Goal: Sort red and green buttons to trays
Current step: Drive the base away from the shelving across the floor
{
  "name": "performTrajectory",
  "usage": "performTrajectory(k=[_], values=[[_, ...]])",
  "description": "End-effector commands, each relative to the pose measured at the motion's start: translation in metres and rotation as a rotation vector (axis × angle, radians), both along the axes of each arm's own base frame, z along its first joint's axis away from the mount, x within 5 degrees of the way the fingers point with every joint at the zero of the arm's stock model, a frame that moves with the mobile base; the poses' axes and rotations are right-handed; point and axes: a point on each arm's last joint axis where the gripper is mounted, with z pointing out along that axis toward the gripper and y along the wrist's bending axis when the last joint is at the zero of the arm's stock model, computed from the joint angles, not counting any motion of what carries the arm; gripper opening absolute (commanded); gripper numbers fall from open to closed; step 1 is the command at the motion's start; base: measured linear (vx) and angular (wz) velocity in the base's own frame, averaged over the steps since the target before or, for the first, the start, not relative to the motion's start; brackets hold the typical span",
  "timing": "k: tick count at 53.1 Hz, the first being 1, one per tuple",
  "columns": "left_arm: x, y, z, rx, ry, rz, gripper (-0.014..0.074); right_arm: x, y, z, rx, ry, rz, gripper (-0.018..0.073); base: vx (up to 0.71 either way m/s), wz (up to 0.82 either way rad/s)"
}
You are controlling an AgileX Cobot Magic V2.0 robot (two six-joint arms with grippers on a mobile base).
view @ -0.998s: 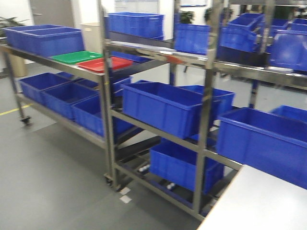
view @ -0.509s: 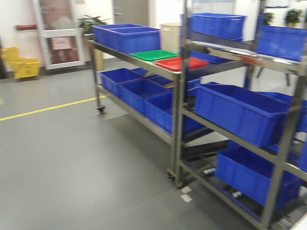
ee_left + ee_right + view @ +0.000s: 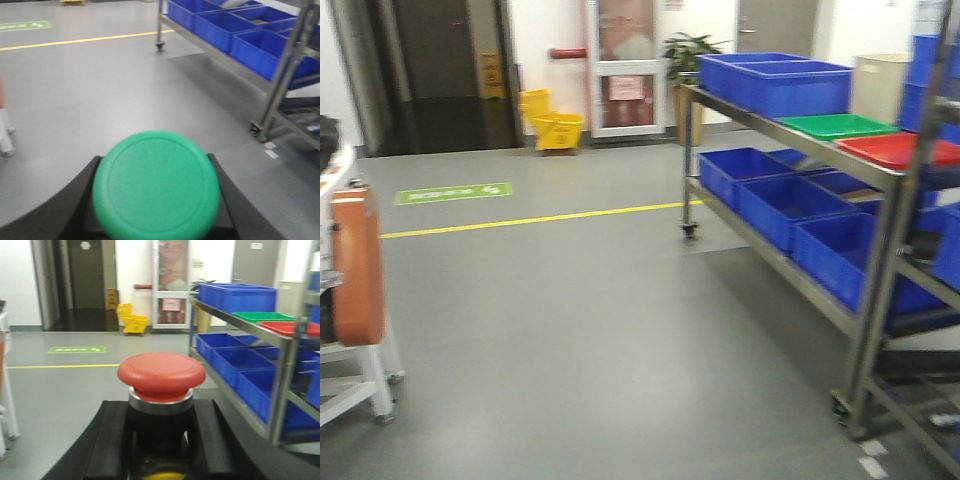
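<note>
Red button (image 3: 161, 372) sits in my right gripper (image 3: 159, 410): its mushroom cap faces up over a silver collar and a dark body, and my two black fingers (image 3: 112, 440) press against that body from either side, clamped on it. Green button (image 3: 156, 185) is in my left gripper (image 3: 155, 159), its round cap filling the lower middle of the left wrist view. The dark fingers (image 3: 75, 210) close in on both sides beneath the cap, gripping the button, though the cap hides the exact contact.

Both arms hang over bare grey floor, well apart from the trays. The green tray (image 3: 838, 126) and the red tray (image 3: 900, 149) lie side by side on the top level of a metal rack (image 3: 865, 330) at the right edge of the front view, the green one farther from me and the red one nearer. Behind the green tray on the same level stand deep blue crates (image 3: 775, 80), with a cream bin (image 3: 880, 85) beyond. More blue crates fill the lower shelf.

A yellow line (image 3: 530, 218) runs across the floor, with a green floor marking (image 3: 453, 192) past it. A yellow mop bucket (image 3: 552, 128) stands by the far wall near a potted plant (image 3: 688, 50). At the far left is an orange pad (image 3: 357, 265) on a white frame
</note>
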Motion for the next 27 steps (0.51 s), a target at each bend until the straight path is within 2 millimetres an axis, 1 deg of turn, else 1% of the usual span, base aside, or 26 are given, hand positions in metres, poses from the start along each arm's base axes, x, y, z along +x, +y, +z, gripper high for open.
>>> performTrajectory(k=[1, 15, 21, 27], values=[[0.0012, -0.0013, 0.018, -0.038, -0.117, -0.008, -0.0006, -0.0016, 0.0041, 0.0143, -0.002, -0.074, 0.046, -0.001, 0.19, 0.6], [0.0012, -0.0013, 0.018, -0.038, -0.117, -0.008, -0.0006, -0.0016, 0.004, 0.0143, -0.002, -0.074, 0.045, -0.001, 0.24, 0.53], [0.0012, -0.0013, 0.018, -0.038, -0.117, -0.008, -0.0006, -0.0016, 0.004, 0.0143, -0.002, -0.074, 0.045, -0.001, 0.31, 0.34], [0.0012, -0.0013, 0.018, -0.038, -0.117, -0.008, -0.0006, -0.0016, 0.004, 0.0143, -0.002, -0.074, 0.045, -0.001, 0.36, 0.17]])
